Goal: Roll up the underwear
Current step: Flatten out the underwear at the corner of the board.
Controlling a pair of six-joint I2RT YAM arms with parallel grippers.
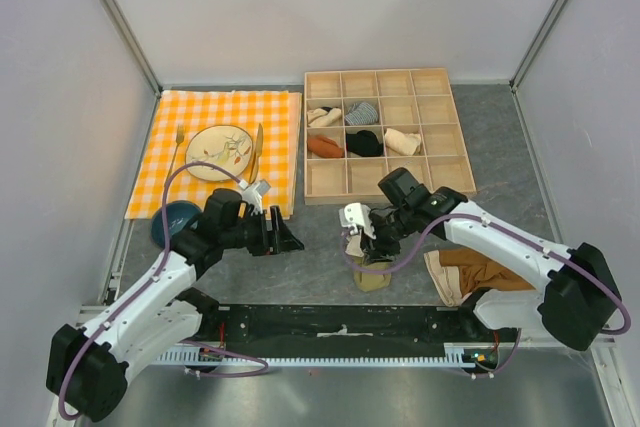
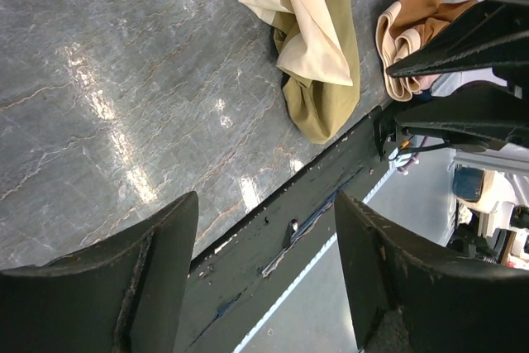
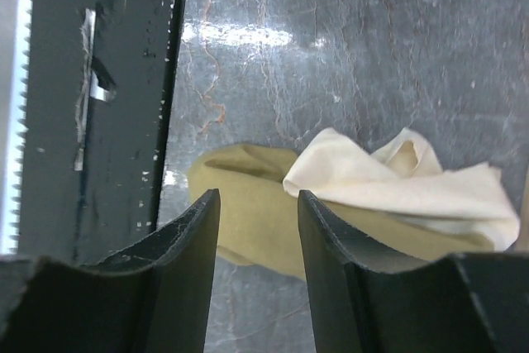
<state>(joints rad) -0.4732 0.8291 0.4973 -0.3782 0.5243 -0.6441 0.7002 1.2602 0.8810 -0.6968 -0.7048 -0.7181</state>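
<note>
Under the right arm [image 1: 500, 242], crumpled underwear [image 1: 375, 279] half hidden, left jaws spread, right jaws spread above it.

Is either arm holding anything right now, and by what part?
Nothing is held. The left gripper is open and empty; the right gripper is open above the crumpled underwear, not gripping it.

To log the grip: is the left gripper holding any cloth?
No, the left gripper is open and empty; the underwear lies apart on the table.

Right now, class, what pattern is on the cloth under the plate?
Orange and white checks; the cloth shows best in the top external view.
</note>
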